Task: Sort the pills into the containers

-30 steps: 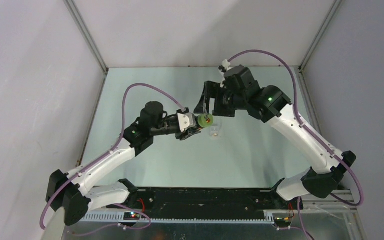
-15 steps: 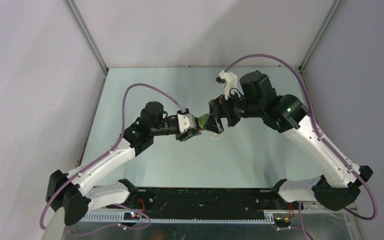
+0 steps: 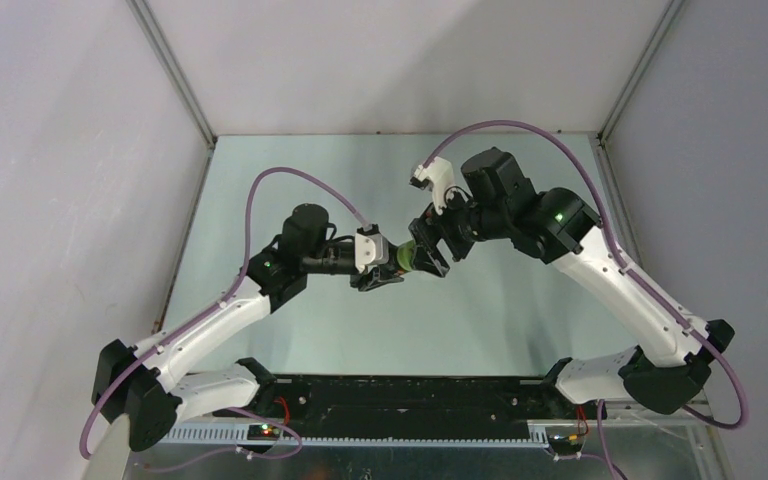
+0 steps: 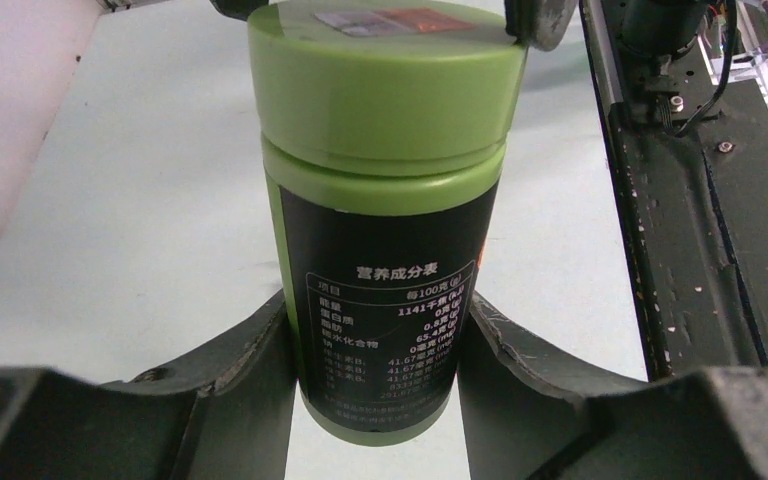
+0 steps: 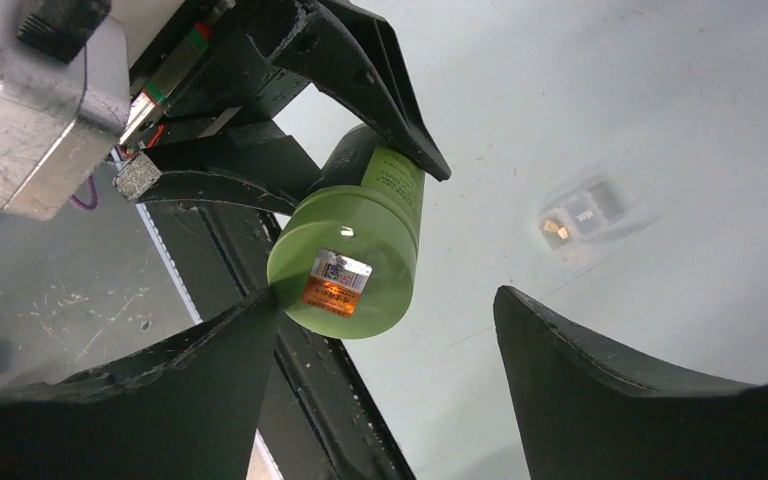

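Green plastic, glossy: pill bottle (image 4: 385,200) clamped in left claw (image 4: 378,335), lid (image 4: 388,85) on. Gripped low on the body, close to the base, one dark finger pressed to each side of the black label (image 4: 388,290) with its white print. Claw closed down to the bottle's width and no further; pads flat against the sides.

From the top view: bottle held sideways between the two arms, base toward the left wrist, lid end pointing at right claw (image 3: 430,248).

Right claw spread wide, much wider than the lid, grasping nothing. From the right wrist view: lid seen face-on, small orange-and-white sticker (image 5: 338,280) at its centre. Finger on the left of that view with its tip right at the lid rim, touching or just short, cannot tell. Other finger well apart from the bottle, over bare counter (image 5: 610,100). From the left wrist view: one dark fingertip of the right claw overlapping the lid's upper right edge, a second just showing past the upper left.

Clear box (image 5: 580,213) resting on the pale counter beyond the bottle, apart from both claws. Blurred; walls and divider not resolved. Orange pill (image 5: 557,231) inside, toward the end nearer the bottle. Other contents too small to tell.
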